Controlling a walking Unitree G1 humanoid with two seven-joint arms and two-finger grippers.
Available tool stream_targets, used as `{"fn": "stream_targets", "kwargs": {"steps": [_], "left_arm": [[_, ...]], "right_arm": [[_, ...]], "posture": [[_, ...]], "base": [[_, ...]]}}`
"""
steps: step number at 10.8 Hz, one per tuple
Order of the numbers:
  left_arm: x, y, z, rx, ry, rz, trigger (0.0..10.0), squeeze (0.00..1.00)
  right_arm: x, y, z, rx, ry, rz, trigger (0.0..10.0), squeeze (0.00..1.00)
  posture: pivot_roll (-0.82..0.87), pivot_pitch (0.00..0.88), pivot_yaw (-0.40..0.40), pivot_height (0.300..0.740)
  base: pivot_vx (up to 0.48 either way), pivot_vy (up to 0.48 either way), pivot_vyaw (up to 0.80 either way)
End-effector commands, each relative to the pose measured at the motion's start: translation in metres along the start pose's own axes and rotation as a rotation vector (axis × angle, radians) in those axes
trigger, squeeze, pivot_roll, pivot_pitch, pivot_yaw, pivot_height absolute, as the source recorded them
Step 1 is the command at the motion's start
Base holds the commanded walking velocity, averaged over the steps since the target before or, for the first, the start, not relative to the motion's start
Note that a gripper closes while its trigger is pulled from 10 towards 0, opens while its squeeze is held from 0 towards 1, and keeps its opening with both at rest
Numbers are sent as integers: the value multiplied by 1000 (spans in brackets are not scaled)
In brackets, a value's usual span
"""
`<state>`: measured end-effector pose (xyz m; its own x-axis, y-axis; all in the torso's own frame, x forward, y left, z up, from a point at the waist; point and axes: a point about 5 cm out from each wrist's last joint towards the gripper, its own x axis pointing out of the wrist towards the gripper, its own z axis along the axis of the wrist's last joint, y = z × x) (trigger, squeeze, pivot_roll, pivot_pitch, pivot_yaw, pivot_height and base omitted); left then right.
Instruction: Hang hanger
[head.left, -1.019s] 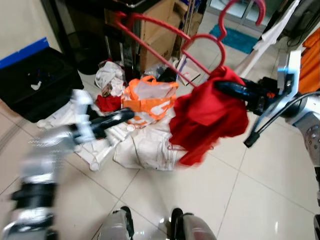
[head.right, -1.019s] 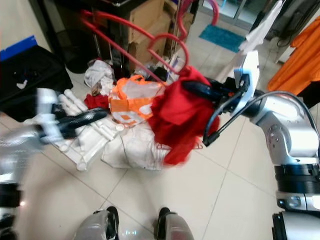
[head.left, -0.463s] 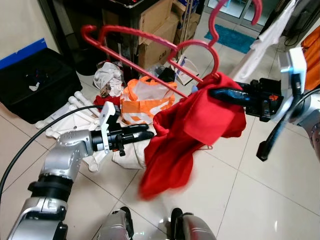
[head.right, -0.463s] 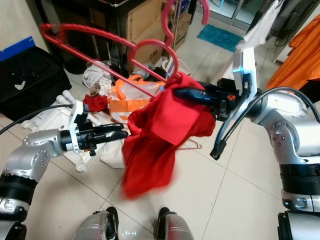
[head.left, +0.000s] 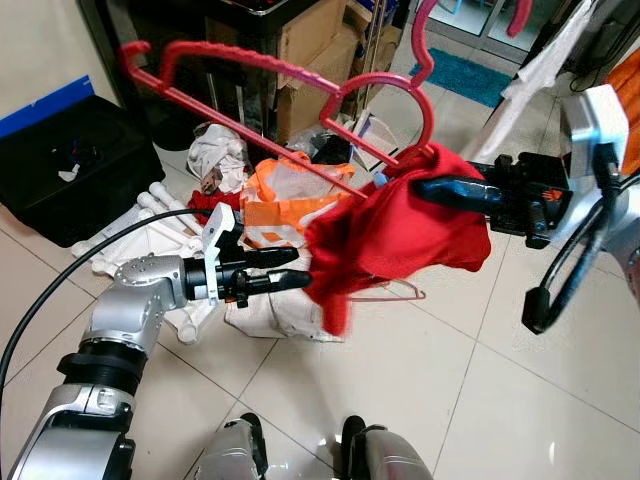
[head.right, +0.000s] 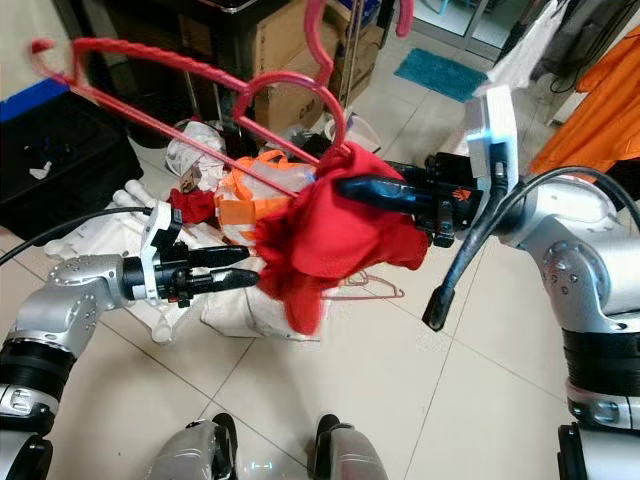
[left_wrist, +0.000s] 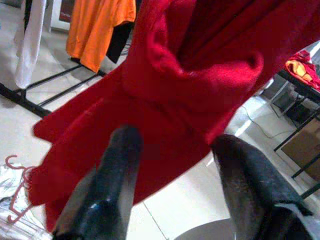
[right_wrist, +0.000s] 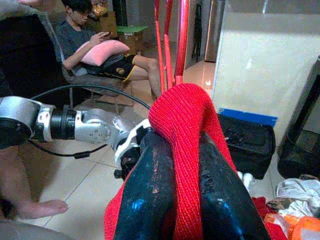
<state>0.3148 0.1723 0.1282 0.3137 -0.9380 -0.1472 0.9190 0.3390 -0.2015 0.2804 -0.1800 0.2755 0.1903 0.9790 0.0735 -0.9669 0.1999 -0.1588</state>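
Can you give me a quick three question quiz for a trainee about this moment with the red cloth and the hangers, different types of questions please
1. True or false: the right end effector is shut on the red cloth.
2. Multiple choice: the left end effector is A) clamped on a red hanger, B) open, with its tips at the edge of the cloth, C) resting on the tile floor.
3. Fill the blank: the orange and white bag lies on the ____, behind the hanging cloth.

Key
1. True; in the right wrist view the cloth runs between the two black fingers.
2. B
3. floor
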Motion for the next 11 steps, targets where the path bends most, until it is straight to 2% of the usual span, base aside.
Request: {"fn": "stream_targets", "kwargs": {"steps": [1, 3, 4, 7, 8, 11], "left_arm": [[0, 1, 0, 4, 6, -7, 10000, 1000], [-1, 6, 2, -9, -16, 56, 10000, 1000], [0, 8, 1, 6, -10, 79, 10000, 0], [2, 10, 5, 43, -17, 80, 10000, 0], [13, 7, 5, 43, -29, 37, 10000, 0], [25, 3, 4, 29, -22, -41, 10000, 0]], "right_arm": [[-7, 4, 13, -42, -17, 0, 0, 0], [-8, 6, 13, -41, -18, 1, 0, 0], [-8, 7, 14, -39, -20, 5, 0, 0], [-5, 12, 20, -45, -24, 37, 0, 0], [-1, 16, 25, -59, -31, 59, 0, 0], [2, 22, 33, -74, -38, 83, 0, 0]], "posture": [[-169, 189, -93, 740], [-170, 191, -94, 740], [-172, 192, -94, 740], [-180, 195, -97, 740], [-188, 193, -96, 740], [-198, 193, -95, 740]], "base": [[0, 0, 0], [0, 0, 0], [0, 0, 0], [0, 0, 0], [0, 0, 0], [0, 0, 0]]}}
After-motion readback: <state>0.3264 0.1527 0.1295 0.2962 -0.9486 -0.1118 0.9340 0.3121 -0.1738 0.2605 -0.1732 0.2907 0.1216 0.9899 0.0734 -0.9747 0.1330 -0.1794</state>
